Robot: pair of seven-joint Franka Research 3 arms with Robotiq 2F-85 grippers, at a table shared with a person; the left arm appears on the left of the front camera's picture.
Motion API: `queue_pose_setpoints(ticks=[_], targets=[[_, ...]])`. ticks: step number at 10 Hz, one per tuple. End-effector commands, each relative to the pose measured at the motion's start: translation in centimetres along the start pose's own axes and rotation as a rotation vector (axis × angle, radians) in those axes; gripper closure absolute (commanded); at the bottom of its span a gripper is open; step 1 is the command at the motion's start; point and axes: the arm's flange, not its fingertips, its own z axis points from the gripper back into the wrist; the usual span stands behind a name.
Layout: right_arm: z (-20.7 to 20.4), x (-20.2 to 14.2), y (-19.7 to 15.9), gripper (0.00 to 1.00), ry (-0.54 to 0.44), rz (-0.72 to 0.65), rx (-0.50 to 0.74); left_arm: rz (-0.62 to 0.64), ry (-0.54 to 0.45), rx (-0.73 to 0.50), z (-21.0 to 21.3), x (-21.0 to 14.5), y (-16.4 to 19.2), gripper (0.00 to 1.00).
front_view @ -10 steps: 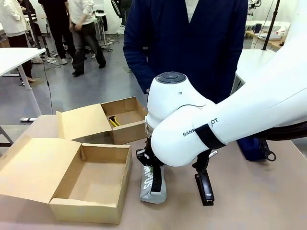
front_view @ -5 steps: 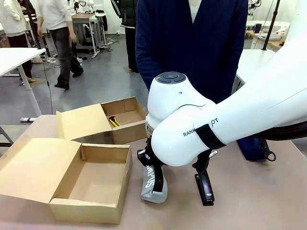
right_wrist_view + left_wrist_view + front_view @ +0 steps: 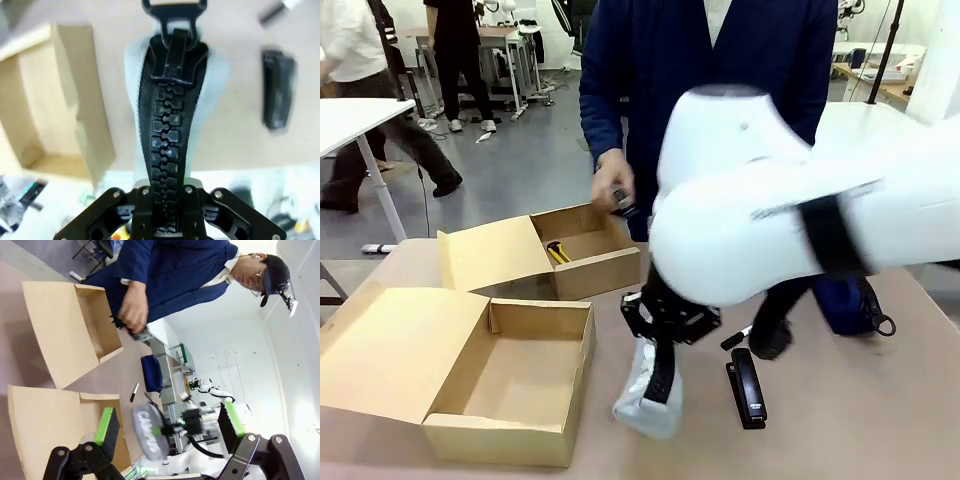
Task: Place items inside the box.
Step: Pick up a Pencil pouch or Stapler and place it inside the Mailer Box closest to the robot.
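Observation:
My right gripper (image 3: pixel 663 345) is shut on the black zip of the grey pencil case (image 3: pixel 645 398), which hangs tilted just above the table beside the near open cardboard box (image 3: pixel 510 375). The right wrist view looks down the zip of the pencil case (image 3: pixel 172 100) between my shut right gripper's (image 3: pixel 165 196) jaws. A black stapler (image 3: pixel 747 388) and a black marker (image 3: pixel 737 337) lie on the table to the right. The person's hand (image 3: pixel 616 190) holds a small dark item over the far box (image 3: pixel 585 245), where a yellow utility knife (image 3: pixel 557 252) lies. My left gripper (image 3: pixel 169 421) is open and holds nothing.
Both boxes have flaps folded out to the left. A dark blue bag (image 3: pixel 845 300) rests at the table's far right edge. The person stands close at the far side. White tables and people show in the background.
My right arm has risen and swung, lifting the pencil case off the table. The person's hand has come in over the far box with a small dark item.

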Motion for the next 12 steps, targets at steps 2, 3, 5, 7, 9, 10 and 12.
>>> queue_pose_setpoints(ticks=[2, 3, 5, 7, 9, 10, 12], targets=[[5.4, -8.6, -6.4, 1.0, 0.089, -0.021, 0.072, -0.018, -0.011, -0.025, -0.1, -0.2, 0.0, 0.0], [6.2, -10.0, -7.4, 0.97, 0.051, 0.054, 0.174, -0.018, -0.011, -0.025, -0.1, -0.2, 0.0, 0.0], [4.5, -6.9, -4.0, 0.97, 0.076, -0.042, 0.022, -0.018, -0.011, -0.025, -0.1, -0.2, 0.0, 0.0], [5.6, -9.3, -5.7, 0.92, 0.063, -0.03, 0.051, -0.018, -0.011, -0.025, -0.1, -0.2, 0.0, 0.0], [5.8, -9.4, -1.7, 0.92, -0.05, 0.017, 0.011, -0.018, -0.011, -0.025, -0.1, -0.2, 0.0, 0.0], [6.2, -8.7, 1.3, 0.92, -0.077, 0.052, 0.013, -0.018, -0.011, -0.025, -0.1, -0.2, 0.0, 0.0], [6.3, -7.3, 7.7, 0.92, -0.066, 0.139, 0.093, -0.018, -0.011, -0.025, -0.1, -0.2, 0.0, 0.0]])
